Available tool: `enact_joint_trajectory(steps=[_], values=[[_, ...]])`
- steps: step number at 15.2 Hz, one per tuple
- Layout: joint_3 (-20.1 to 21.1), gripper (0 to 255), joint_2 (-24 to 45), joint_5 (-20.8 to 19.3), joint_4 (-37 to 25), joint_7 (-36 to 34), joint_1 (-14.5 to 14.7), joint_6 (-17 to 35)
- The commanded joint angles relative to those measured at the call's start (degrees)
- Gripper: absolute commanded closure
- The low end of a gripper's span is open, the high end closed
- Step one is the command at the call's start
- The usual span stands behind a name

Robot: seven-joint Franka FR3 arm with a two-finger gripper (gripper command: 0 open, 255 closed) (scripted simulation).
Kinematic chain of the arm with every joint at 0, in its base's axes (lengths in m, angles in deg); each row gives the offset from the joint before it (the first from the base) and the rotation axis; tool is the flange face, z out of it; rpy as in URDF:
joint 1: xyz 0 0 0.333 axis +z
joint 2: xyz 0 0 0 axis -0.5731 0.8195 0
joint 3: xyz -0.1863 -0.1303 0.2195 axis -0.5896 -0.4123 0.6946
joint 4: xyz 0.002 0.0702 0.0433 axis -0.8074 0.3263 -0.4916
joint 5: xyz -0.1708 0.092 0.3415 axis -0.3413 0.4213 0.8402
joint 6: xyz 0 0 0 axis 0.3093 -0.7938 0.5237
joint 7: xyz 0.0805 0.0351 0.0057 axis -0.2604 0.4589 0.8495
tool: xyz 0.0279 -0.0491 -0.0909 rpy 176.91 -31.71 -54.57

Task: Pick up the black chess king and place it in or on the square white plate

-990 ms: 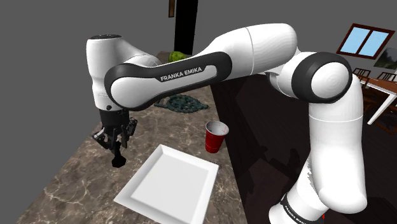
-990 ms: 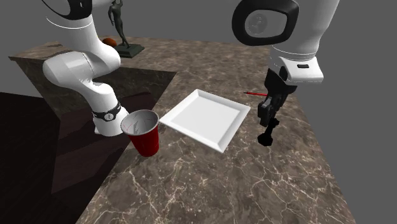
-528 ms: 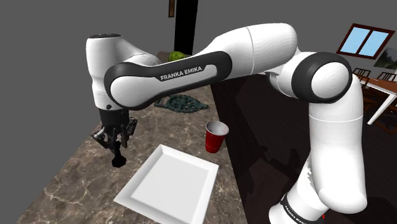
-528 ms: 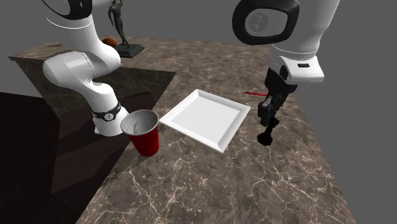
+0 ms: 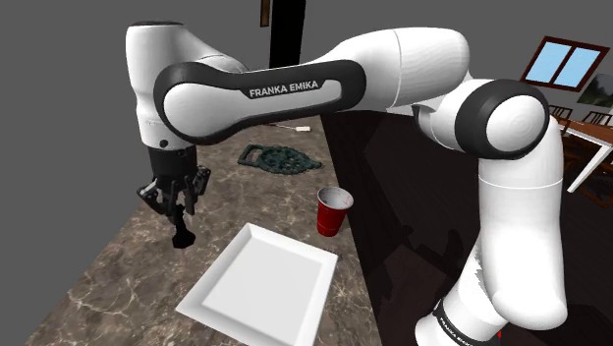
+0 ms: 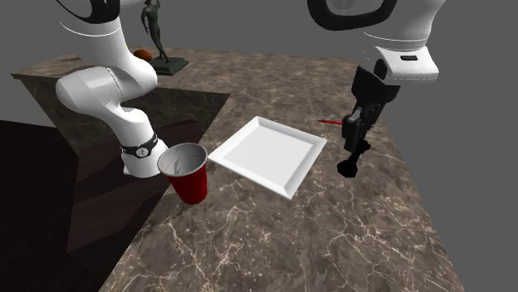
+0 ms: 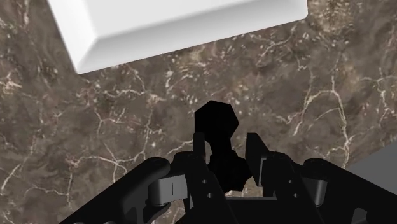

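Clasps the king [image 7: 216,121] in the gripper [image 7: 228,143], both fingers pressed against its upper part, base pointing down at the counter [image 7: 95,127]. Hangs over bare brown marble (no touch with the top is visible) just beside the plate [image 7: 178,19], not over it.

In the shoulder view, shows the gripper [image 5: 180,211] pointing straight down under the white arm [image 5: 295,93], with the king [image 5: 182,236] at its tip, between the plate [image 5: 260,290] and the counter's [image 5: 128,265] long edge at that view's left. Puts the plate flat near the counter's opposite long edge, the one toward the stand. Sets the cup [image 5: 333,209], red and upright, close to that same edge, near the plate's far corner but apart from it. Places a dark green netted heap [image 5: 280,157] farther along the counter, behind the arm.

In the second exterior view, shows the gripper [image 6: 355,153] and king [image 6: 349,166] at the right of the plate [image 6: 266,149], toward the counter's [image 6: 274,240] right edge. Leaves the cup [image 6: 186,172] at the left edge, near the plate's corner. Has a thin red stick [image 6: 332,121] lying beyond the plate, and a dark statuette [image 6: 153,37] standing at the far left corner.
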Motion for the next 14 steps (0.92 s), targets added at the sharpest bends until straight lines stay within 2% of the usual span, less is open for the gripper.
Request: enact_joint_trajectory(steps=[1, 9, 14], values=[[0.1, 255, -0.3, 0.2, -1.1, 0.1, 0.0, -1.3], [0.3, 255, -0.2, 0.3, -6.8, 0.3, 0.7, -6.9], [1.9, 255, -14.4, 6.5, 10.7, 1.9, -3.9, -2.3]])
